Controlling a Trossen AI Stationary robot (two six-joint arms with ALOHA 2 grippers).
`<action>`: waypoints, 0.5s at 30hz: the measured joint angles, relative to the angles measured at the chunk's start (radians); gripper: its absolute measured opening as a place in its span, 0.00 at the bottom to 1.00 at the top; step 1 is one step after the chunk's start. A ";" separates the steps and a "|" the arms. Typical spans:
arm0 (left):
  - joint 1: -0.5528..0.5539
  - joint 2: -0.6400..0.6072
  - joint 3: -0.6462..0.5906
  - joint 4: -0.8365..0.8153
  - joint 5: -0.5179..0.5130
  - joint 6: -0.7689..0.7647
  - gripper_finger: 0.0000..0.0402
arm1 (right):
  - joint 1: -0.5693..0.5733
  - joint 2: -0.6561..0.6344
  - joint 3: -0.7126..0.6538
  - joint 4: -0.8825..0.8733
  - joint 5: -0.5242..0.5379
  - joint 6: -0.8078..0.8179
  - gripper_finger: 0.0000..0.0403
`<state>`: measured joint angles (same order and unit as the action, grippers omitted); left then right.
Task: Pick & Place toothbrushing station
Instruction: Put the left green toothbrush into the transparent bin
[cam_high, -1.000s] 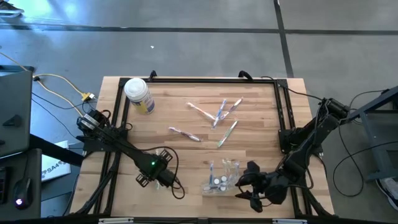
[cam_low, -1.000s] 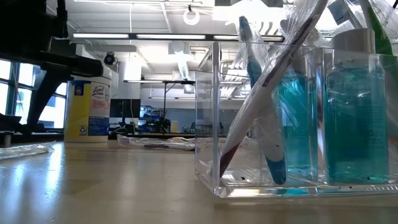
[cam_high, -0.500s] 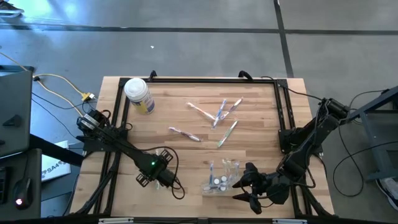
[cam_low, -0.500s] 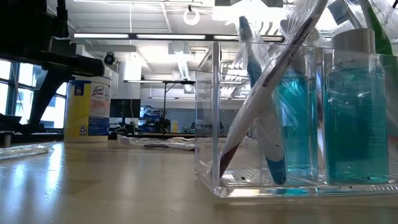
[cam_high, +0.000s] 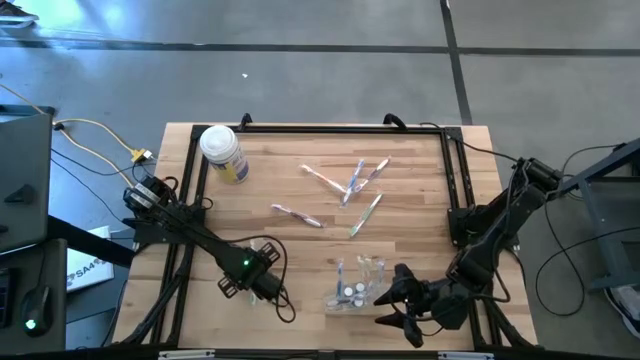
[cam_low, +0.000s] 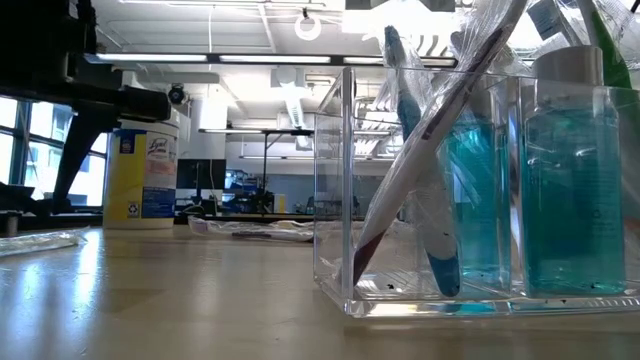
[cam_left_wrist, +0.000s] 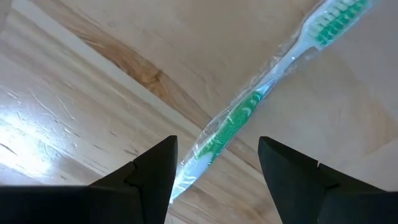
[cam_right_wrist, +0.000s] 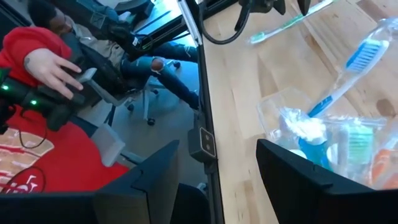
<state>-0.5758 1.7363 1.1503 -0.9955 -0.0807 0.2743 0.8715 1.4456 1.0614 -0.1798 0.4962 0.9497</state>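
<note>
Beside the holder (cam_high: 357, 285), right gripper (cam_high: 392, 308) gapes empty; farther off, left gripper (cam_left_wrist: 214, 163) gapes over a green toothbrush (cam_left_wrist: 249, 112).

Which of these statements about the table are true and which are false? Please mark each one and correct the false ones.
1. The left gripper is open above a wrapped green toothbrush. True.
2. The jar lies on its side at the table's near right corner. False: it stands at the far left corner.
3. A blue toothbrush leans in the clear holder. True.
4. The right gripper is shut on a toothbrush. False: it is open and holds nothing, beside the holder.
5. Several toothbrushes lie loose on the table's middle. True.
</note>
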 joint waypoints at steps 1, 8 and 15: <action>0.000 0.000 0.000 0.000 0.000 0.006 0.55 | 0.000 0.000 0.000 0.003 0.002 0.000 0.50; 0.000 0.001 -0.054 0.054 0.029 0.009 0.55 | 0.000 0.000 0.000 0.048 0.002 -0.005 0.50; 0.000 -0.001 -0.126 0.157 0.040 0.015 0.55 | 0.007 0.001 0.000 0.050 0.003 -0.005 0.50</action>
<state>-0.5762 1.7356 1.0248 -0.8382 -0.0411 0.2892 0.8780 1.4464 1.0611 -0.1295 0.4988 0.9451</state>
